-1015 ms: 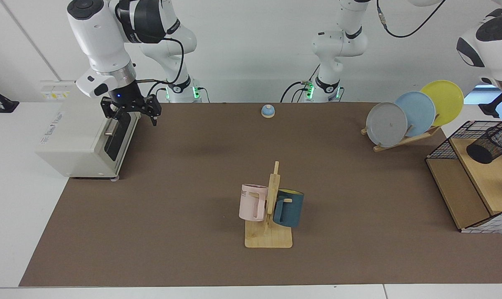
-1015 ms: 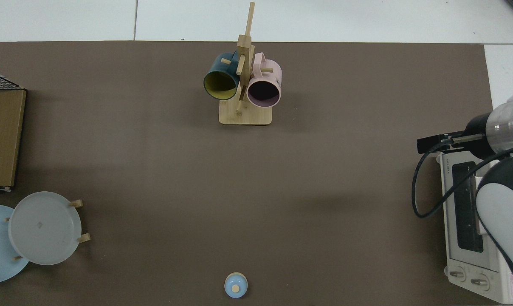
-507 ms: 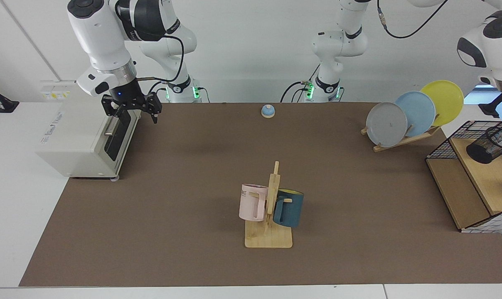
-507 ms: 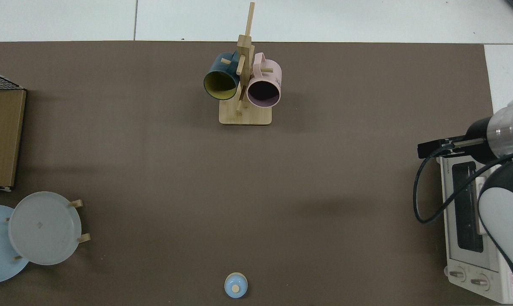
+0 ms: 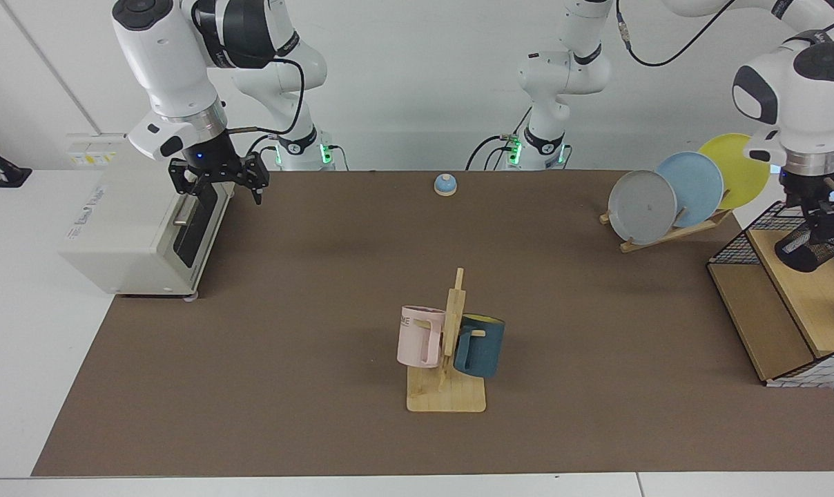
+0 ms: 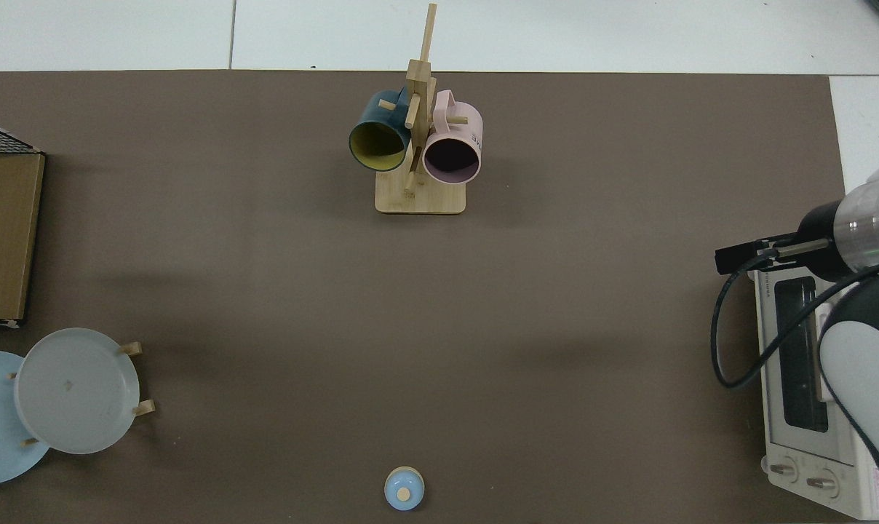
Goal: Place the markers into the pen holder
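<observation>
Left gripper (image 5: 823,219) down over the pen holder (image 5: 807,250) at the right edge of the facing view; right gripper (image 5: 217,181) hanging by the toaster oven (image 5: 137,231) at upper left.

The left arm drops down from the upper right corner, wrist tilted, its gripper right at the mouth of the black mesh pen holder, which stands tilted on the upper wooden shelf of the wire basket (image 5: 734,250). Whether its fingers are open or closed cannot be told, as they merge with the mesh. A small blue bit shows beside the gripper, but no marker can be made out with certainty. The right arm waits, wrist pointing down, fingers spread apart and holding nothing, just above the oven's front corner. In the top view only this right gripper (image 6: 738,256) shows, at the right edge; the pen holder and left gripper lie outside that frame.
</observation>
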Available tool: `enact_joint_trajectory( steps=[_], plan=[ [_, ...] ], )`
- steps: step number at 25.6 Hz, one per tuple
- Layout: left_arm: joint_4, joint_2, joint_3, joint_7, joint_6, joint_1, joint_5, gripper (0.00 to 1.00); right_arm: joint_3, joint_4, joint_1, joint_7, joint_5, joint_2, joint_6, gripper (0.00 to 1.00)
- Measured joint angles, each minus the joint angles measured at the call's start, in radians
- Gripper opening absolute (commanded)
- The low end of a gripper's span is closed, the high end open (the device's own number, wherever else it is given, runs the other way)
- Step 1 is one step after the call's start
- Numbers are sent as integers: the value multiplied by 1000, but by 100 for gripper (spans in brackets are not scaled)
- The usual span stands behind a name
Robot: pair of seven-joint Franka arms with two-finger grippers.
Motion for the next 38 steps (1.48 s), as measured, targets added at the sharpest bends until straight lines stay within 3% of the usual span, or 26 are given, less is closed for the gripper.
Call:
enact_joint_trajectory(
  steps=[5,12,26,38],
  plan=[
    [-56,-38,-97,-380,-72,-15,-96,100,0,-2,0,0,0,0,-1,100],
    [-87,-64,-216,-644,-144,-17,-219,100,0,-12,0,0,0,-5,-1,100],
    [-88,-76,-278,-1292,-183,-16,-391,100,9,-18,0,-1,1,-25,-115,100],
    [-62,-143,-323,-1542,-208,27,-425,100,5,-16,-2,-1,1,-35,-118,100]
  ],
)
